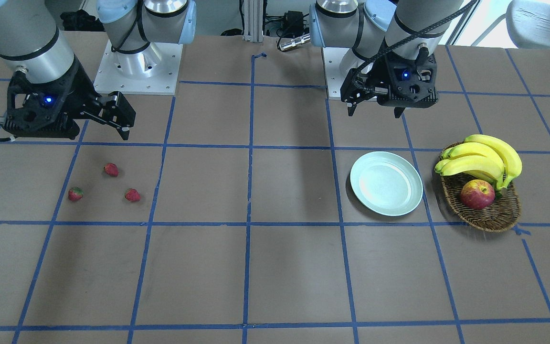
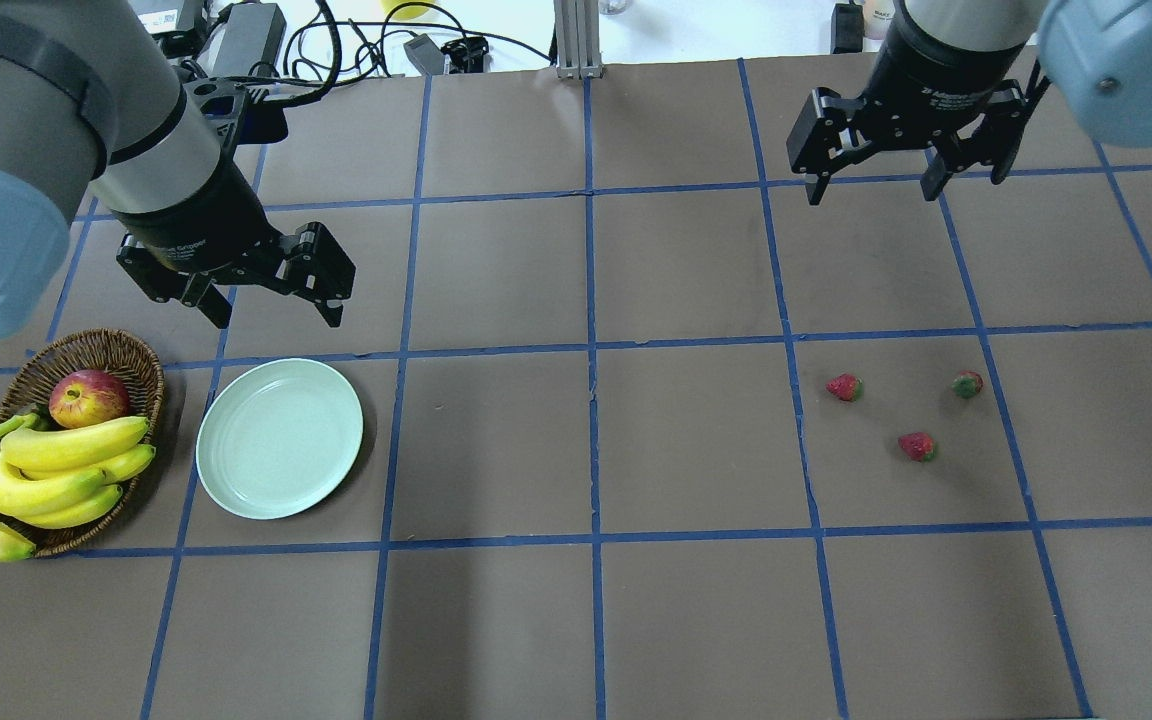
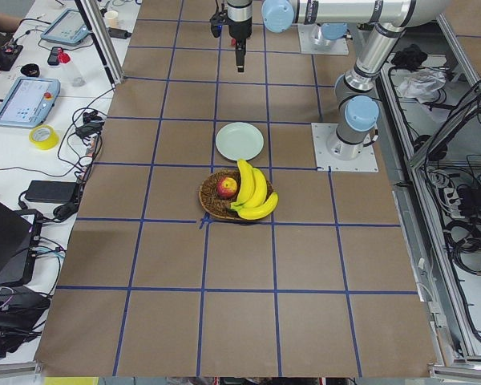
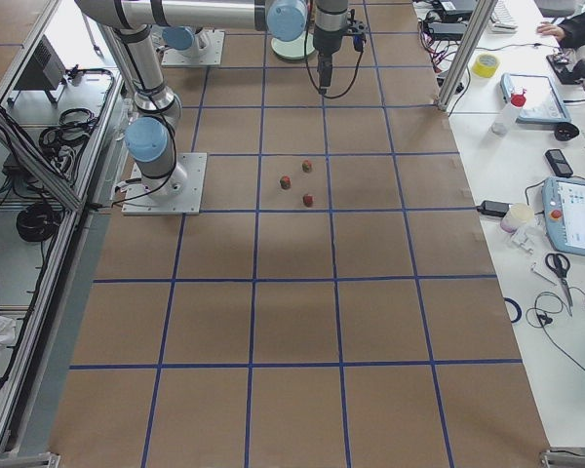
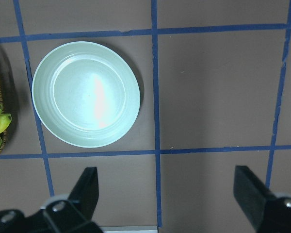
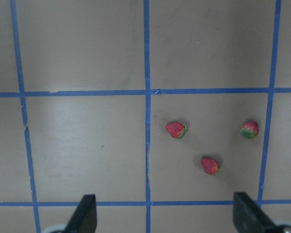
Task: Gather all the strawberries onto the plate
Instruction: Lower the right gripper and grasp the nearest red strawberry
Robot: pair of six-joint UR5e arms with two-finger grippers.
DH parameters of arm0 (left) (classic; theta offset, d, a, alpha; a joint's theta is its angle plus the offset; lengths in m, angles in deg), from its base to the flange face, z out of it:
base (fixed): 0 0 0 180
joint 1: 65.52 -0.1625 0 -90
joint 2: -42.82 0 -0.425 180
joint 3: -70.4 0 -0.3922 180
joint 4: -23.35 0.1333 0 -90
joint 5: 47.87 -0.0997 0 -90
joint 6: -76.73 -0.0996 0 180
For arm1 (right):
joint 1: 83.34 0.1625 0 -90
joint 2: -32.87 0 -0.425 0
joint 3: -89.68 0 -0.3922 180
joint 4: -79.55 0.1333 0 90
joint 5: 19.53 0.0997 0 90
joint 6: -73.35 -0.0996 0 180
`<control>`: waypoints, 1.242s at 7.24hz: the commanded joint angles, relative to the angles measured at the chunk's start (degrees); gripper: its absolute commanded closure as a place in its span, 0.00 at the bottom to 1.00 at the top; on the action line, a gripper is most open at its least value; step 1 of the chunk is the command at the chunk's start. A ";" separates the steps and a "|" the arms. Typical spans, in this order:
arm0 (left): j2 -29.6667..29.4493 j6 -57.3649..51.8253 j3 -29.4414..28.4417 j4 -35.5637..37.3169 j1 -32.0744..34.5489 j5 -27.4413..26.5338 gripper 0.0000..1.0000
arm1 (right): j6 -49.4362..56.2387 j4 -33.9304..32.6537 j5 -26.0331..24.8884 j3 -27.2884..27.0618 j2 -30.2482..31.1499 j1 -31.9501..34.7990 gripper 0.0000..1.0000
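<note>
Three small red strawberries (image 2: 917,446) lie well apart from the round pale mint-green plate (image 2: 279,438); left gripper (image 2: 276,314) and right gripper (image 2: 873,191) hover, jaws wide.

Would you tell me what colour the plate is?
The plate is plain pale mint green, clearest in the left wrist view.

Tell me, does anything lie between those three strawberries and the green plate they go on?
Nothing visible does. Between the strawberries and the plate there is only brown table with blue tape lines. The wicker basket of bananas and apple sits on the plate's far side.
</note>
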 commanded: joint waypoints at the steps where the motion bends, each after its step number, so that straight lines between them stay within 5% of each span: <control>1: 0.00 0.00 0.06 -0.17 0.03 -0.02 0.00 | 6.30 -6.46 -0.01 -9.54 -0.23 -2.99 0.00; 3: -0.09 -0.09 0.06 -0.26 0.03 -0.20 0.00 | 6.32 -23.39 -0.27 -21.93 -0.32 -3.35 0.00; 5: -0.09 0.00 0.15 -0.18 0.03 -0.11 0.00 | 6.32 -36.42 -1.06 -27.59 -6.17 -4.05 0.00; 9: -0.26 0.18 0.50 0.26 0.03 0.07 0.00 | 5.97 -45.02 -2.74 -31.91 -11.83 -3.97 0.00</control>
